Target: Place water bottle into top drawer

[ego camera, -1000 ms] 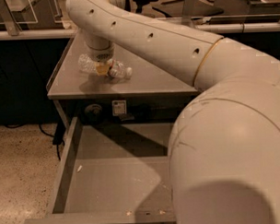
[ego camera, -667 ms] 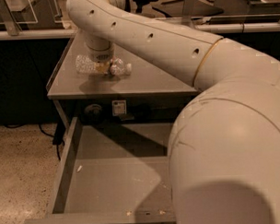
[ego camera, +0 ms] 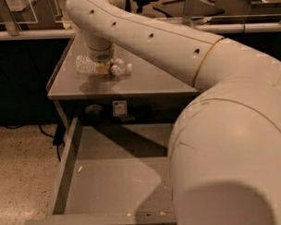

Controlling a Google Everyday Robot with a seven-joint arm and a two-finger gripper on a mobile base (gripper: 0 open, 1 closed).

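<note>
The water bottle (ego camera: 85, 65) lies on its side on the grey tabletop (ego camera: 148, 81), near the left back part, with its white cap (ego camera: 129, 68) pointing right. My gripper (ego camera: 103, 67) comes down from the white arm right over the bottle's middle and hides the label there. The top drawer (ego camera: 115, 180) is pulled out below the table's front edge; its flat grey bottom holds only a few small specks. The arm's large white elbow (ego camera: 230, 153) covers the drawer's right side.
A small white square thing and a round thing (ego camera: 92, 110) sit in the dark open space under the tabletop. Speckled floor (ego camera: 22, 174) lies to the left. A rail and shelves (ego camera: 31, 34) run behind the table.
The bottle and the gripper over it have hardly moved.
</note>
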